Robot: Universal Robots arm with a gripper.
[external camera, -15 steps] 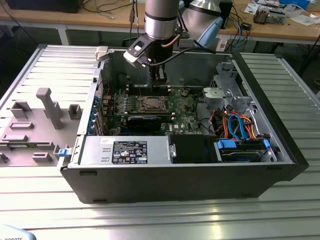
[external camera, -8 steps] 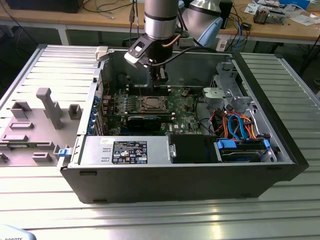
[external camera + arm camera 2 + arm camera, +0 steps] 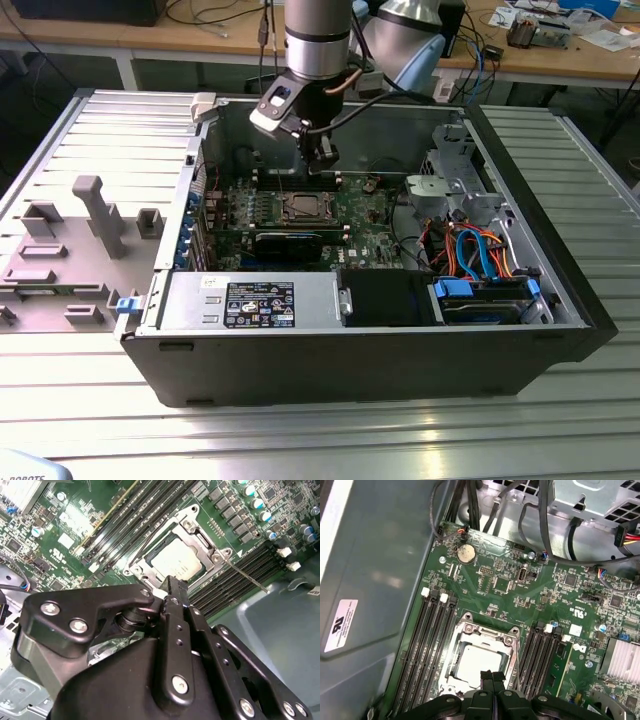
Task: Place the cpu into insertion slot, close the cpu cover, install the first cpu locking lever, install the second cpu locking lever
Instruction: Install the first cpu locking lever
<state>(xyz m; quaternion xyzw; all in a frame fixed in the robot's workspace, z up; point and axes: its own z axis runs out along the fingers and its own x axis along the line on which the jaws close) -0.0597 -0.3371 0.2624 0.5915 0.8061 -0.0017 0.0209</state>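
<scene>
The cpu (image 3: pixel 175 562) (image 3: pixel 475 662), a silver-grey square, lies in the insertion slot (image 3: pixel 303 207) on the green motherboard. The cpu cover (image 3: pixel 197 530) (image 3: pixel 485 630), a silver frame, lies down around the chip's edges. A thin metal locking lever (image 3: pixel 245 575) juts out from one corner of the socket over the memory slots. Another wire lever (image 3: pixel 452 647) runs along the socket's opposite side. My gripper (image 3: pixel 320 160) (image 3: pixel 175 586) (image 3: pixel 492 676) hangs just above the socket's edge. Its black fingers are shut together with nothing between them.
Long black memory slots (image 3: pixel 427 645) flank the socket on both sides. The computer case's wall (image 3: pixel 375 580) rises close by. Cables (image 3: pixel 470 250), a drive cage (image 3: pixel 450 180) and a black card (image 3: pixel 290 242) crowd the case at the exterior view's right and front. A grey fixture plate (image 3: pixel 70 250) lies outside.
</scene>
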